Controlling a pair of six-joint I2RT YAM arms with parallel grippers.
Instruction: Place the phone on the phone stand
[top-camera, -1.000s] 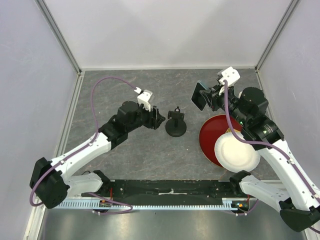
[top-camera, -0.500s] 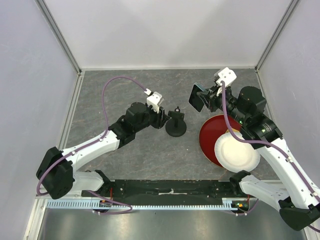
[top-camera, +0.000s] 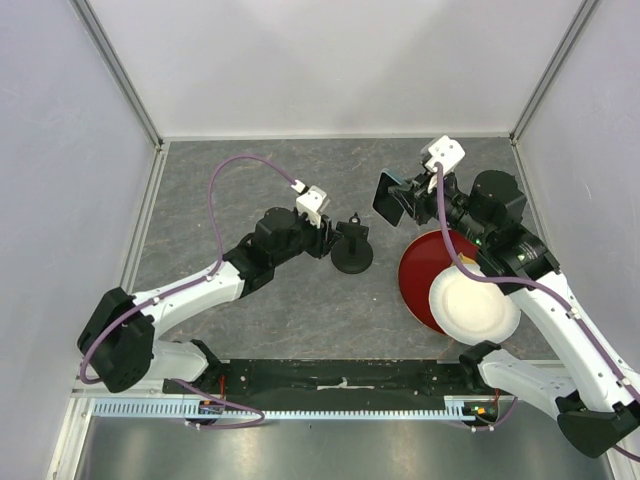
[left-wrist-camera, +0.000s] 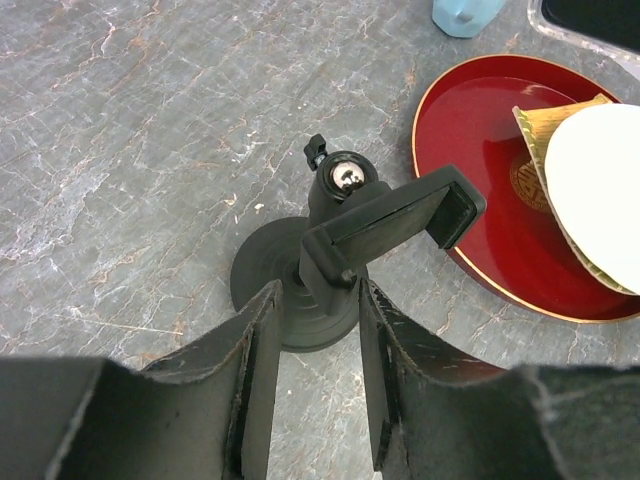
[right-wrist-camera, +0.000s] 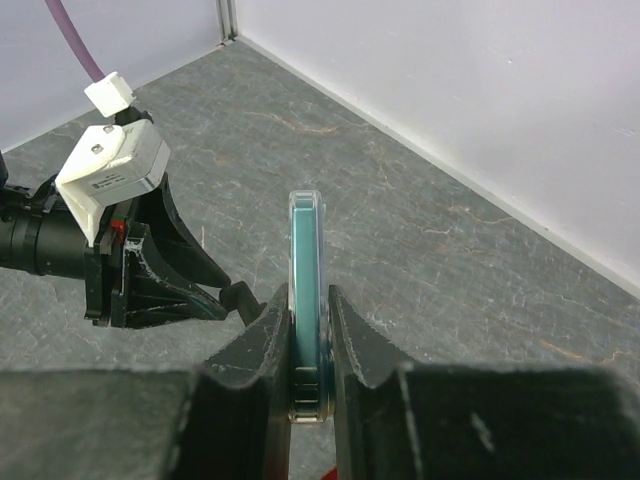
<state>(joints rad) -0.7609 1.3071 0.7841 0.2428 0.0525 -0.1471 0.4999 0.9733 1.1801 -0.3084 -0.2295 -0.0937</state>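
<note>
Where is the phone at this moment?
In the top view the phone is on the right side, held on edge in the right claw, to the right of the phone stand and just beyond the red plate.

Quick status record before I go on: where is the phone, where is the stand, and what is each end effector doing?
phone: held on edge in the right end effector, off the table
phone stand: upright on the table, cradle empty
left end effector: fingers straddle the cradle's lower end; contact unclear
right end effector: shut on the phone
nearby: red plate with a white dish on it, right of the phone stand
task step: phone not yet on the phone stand
</note>
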